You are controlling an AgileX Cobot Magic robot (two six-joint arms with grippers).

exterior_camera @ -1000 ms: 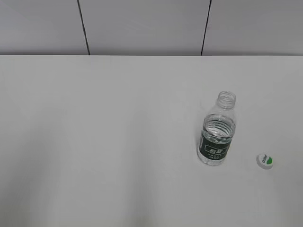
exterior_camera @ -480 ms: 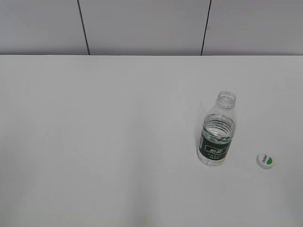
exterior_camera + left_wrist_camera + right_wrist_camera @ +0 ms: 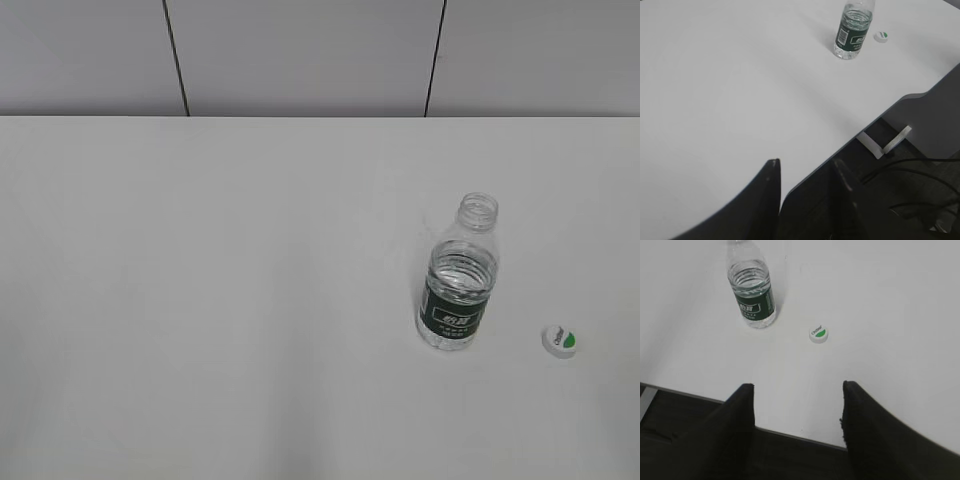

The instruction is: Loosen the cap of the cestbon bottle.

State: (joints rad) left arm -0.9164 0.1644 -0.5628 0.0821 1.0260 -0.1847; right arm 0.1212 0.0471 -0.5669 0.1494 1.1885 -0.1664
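Surface: white table (image 3: 220,300) fills your exterior view, with pale wall panels (image 3: 300,55) split by two dark vertical seams along the far side.
Cestbon bottle: you have the cestbon bottle (image 3: 458,275) standing upright on the right half of the table, neck open with bare threads showing, dark green label band facing the camera.
Cap: the cap (image 3: 559,340) is off the bottle and lies flat on the table, green patch up, to the right of the bottle's base and a little nearer to you; the two are near each other but not touching.
Left gripper: your left gripper (image 3: 807,172) hangs over the near table edge, well apart from the bottle (image 3: 854,27) and the cap (image 3: 881,36) at the far right of its view. Its dark fingers (image 3: 769,195) stand a modest gap apart with nothing between them.
Right gripper: your right gripper (image 3: 797,405) sits above the near table edge, fingers (image 3: 862,425) spread wide and gripping nothing. The cap (image 3: 818,334) lies beyond the gap, the bottle (image 3: 752,297) further left of it.
Below the table: in the left wrist view you can see a white bracket (image 3: 883,142) and dark cables (image 3: 920,200) under the table edge.
Change from earlier frames: bottle and cap sit in the same spots as a second ago; you see no real shift in either, and neither arm shows in the exterior view then or now.
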